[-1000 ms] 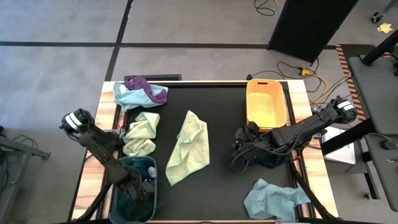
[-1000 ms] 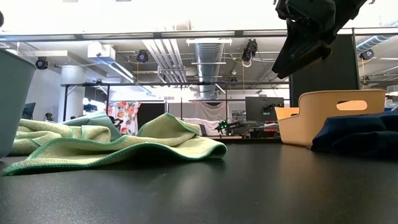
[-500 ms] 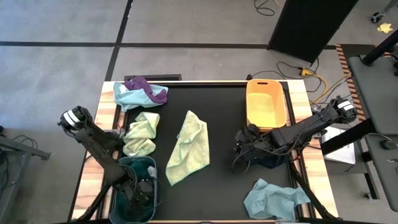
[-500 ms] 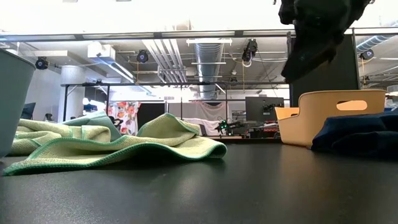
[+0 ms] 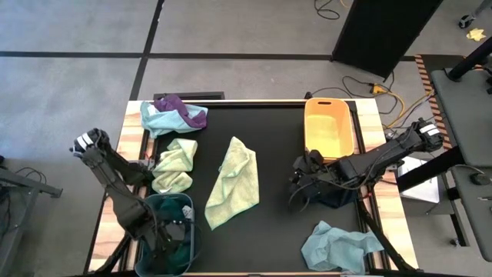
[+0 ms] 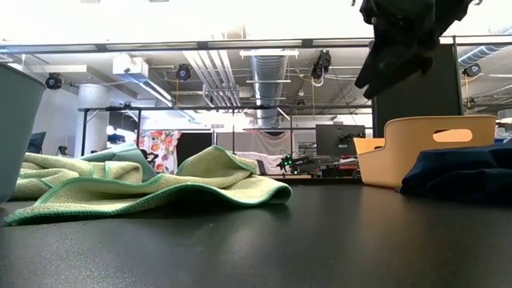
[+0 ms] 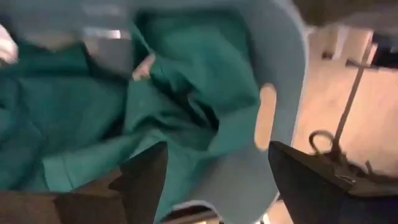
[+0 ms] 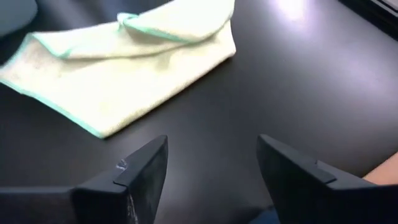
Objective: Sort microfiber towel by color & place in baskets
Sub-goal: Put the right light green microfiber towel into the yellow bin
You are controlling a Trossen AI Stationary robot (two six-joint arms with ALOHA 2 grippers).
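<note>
1. Done so far: a dark green towel (image 7: 93, 118) lies inside the grey-blue basket (image 5: 171, 238) at about 7 o'clock on the table (image 5: 284, 123). The left gripper (image 7: 208, 180) hangs over that basket with its fingers wide apart and nothing between them, so I judge this towel just dropped off.
2. The yellow basket (image 5: 329, 129) at about 2 o'clock looks empty.
3. Left to sort: a large pale green towel (image 5: 233, 183) at the centre, a smaller pale green towel (image 5: 175, 165) at 9 o'clock, a light blue and purple bundle (image 5: 174, 115) at 11 o'clock, a light blue towel (image 5: 338, 246) at 5 o'clock, and a dark navy towel (image 6: 460, 172) at 3 o'clock, just beside the yellow basket.
4. The right gripper (image 8: 211, 168) hovers above the bare mat near 3 o'clock, fingers parted and empty, facing the large pale green towel.
5. Nothing stands between it and that towel. The navy towel lies right under the right arm.
</note>
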